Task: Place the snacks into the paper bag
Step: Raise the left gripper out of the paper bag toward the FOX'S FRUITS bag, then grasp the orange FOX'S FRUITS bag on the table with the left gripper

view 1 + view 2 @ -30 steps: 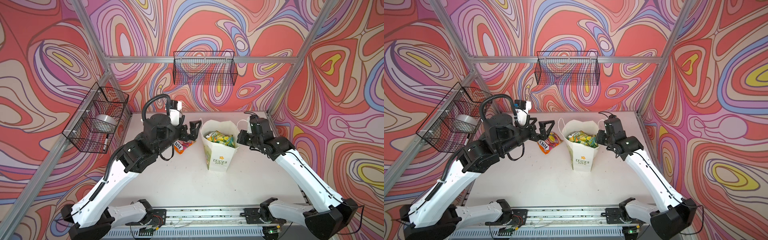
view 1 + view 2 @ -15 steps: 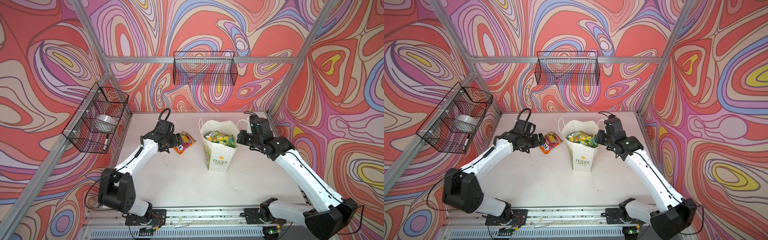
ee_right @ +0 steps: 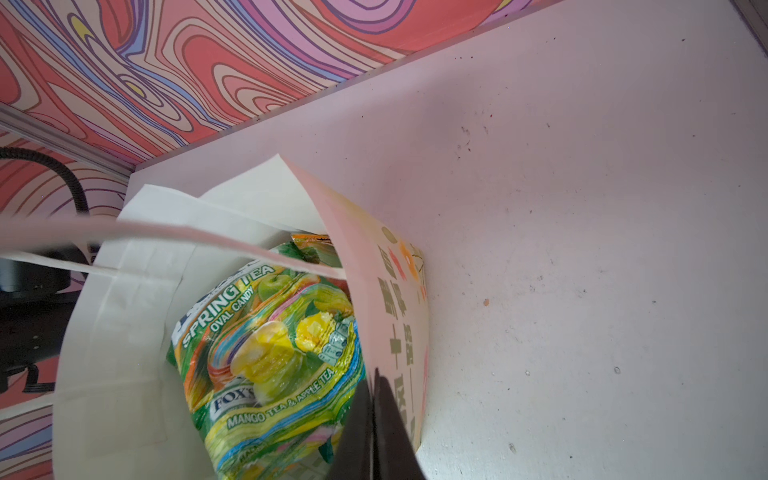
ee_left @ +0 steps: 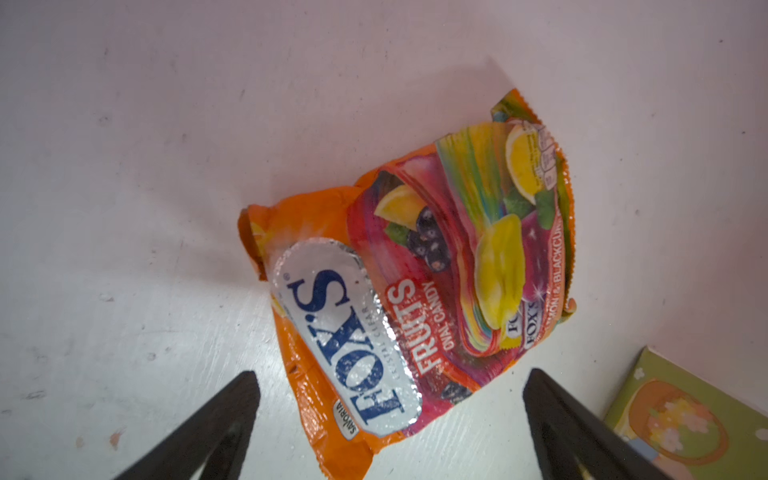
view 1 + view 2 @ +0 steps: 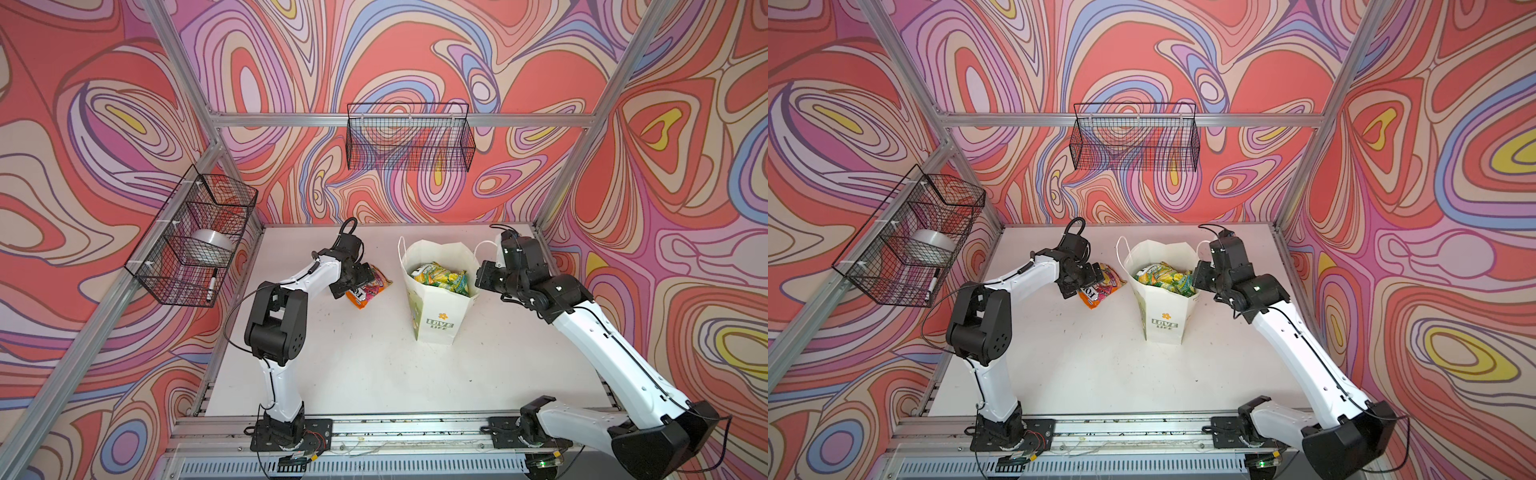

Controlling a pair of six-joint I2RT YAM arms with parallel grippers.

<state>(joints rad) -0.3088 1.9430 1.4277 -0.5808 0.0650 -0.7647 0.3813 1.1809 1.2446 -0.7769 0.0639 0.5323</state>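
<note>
Pointing logo end near-left, orange packet [image 5: 370, 291] lies under spread left jaws; right jaws pinch bag [image 5: 440, 318].

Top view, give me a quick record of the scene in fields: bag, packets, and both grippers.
bag: white, upright on table, open at top
in bag: green packets, piled near the rim
outside bag: one orange packet, flat on table, left of bag
left gripper: open, over orange packet, not gripping
right gripper: shut on bag's right rim
remaining: orange packet not yet in bag
</note>
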